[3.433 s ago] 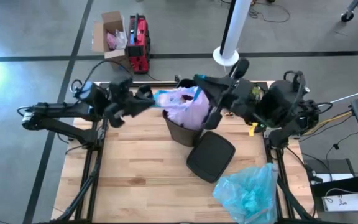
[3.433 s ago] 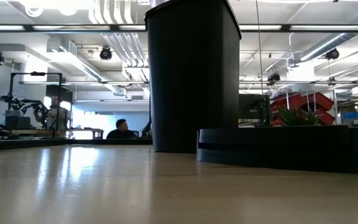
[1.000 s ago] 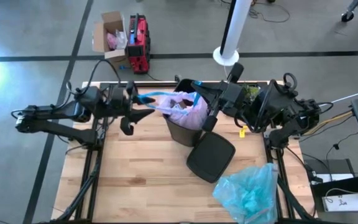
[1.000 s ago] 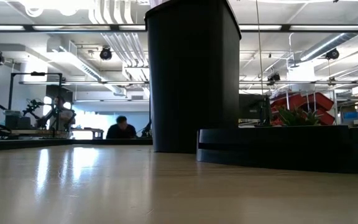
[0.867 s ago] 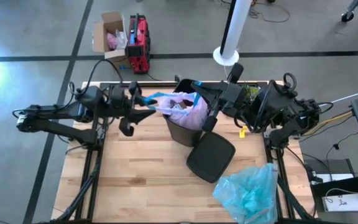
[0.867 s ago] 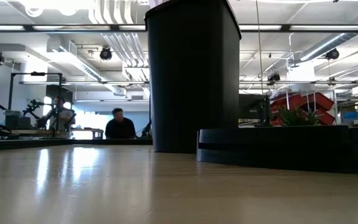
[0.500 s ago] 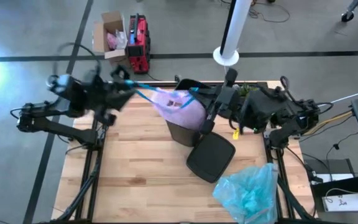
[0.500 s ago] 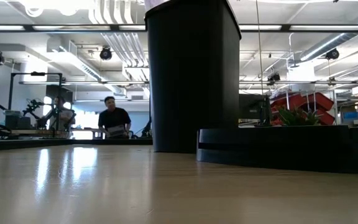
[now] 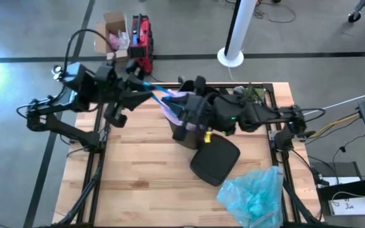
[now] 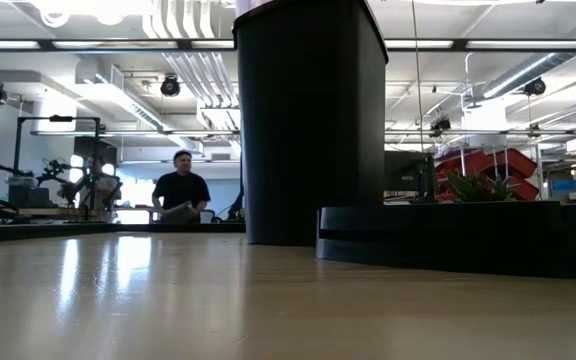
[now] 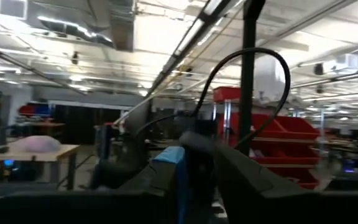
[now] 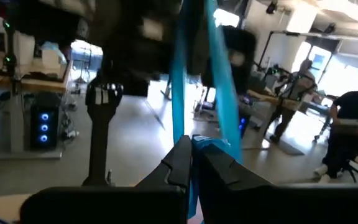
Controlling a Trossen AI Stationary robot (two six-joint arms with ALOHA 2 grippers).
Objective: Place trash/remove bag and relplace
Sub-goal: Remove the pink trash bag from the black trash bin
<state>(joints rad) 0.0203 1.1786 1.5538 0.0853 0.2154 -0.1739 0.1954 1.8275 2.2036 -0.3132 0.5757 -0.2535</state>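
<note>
Bag (image 9: 175, 104) may tear or snag on the bin (image 9: 184, 132) rim below, as left claw (image 9: 139, 81), part open with a blue tie at its fingers, and right claw (image 9: 184, 109), clenched on a blue tie (image 12: 194, 93), draw closer together.

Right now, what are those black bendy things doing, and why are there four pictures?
They are two robot arms at a wooden table. One camera looks down from above, one sits low on the table, and one rides on each wrist. The left gripper is part open with a blue tie at its fingers, and the right gripper pinches a blue tie of the pink bag, which sits in a black bin. The bin's lid lies flat on the table, and a fresh light blue bag waits in the corner.
</note>
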